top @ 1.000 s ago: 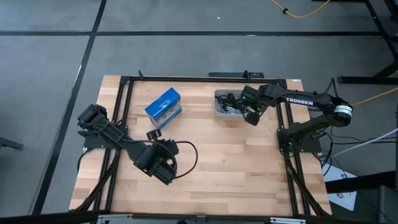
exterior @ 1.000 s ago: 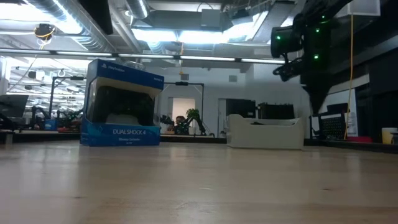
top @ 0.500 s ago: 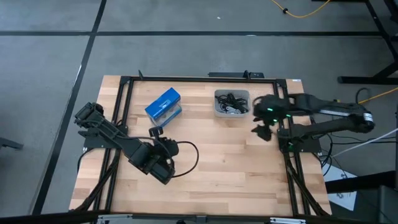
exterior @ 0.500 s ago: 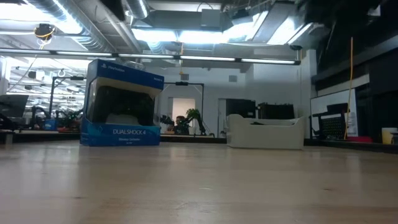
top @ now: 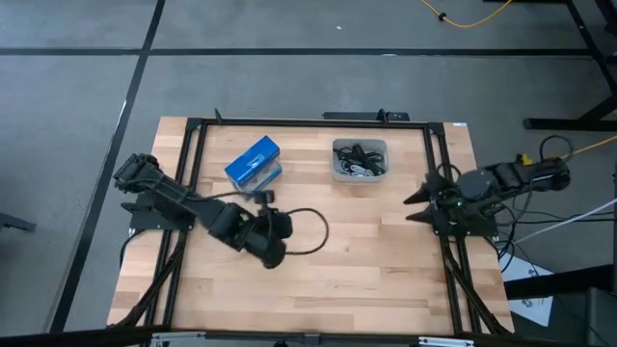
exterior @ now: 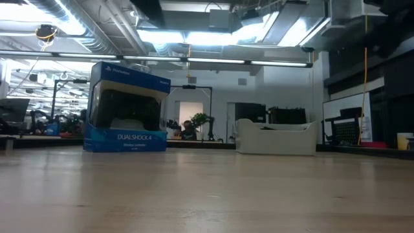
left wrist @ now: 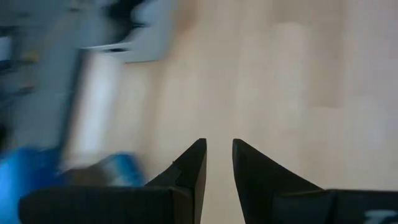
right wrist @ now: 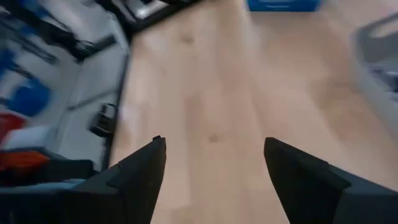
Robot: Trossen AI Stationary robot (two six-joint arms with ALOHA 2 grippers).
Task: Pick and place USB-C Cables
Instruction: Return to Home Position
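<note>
USB-C Cables [top: 359, 160] fill the tray [top: 338, 172] at upper centre (right gripper [top: 415, 200] spread empty; left gripper [left wrist: 218, 163] nearly closed, empty).

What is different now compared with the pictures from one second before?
The right tool moved away from the grey tray of USB-C cables to the table's right edge; it is open and empty. The left tool moved right, toward the table's middle, fingers almost together. The tray, cables and blue box stayed in place.
</note>
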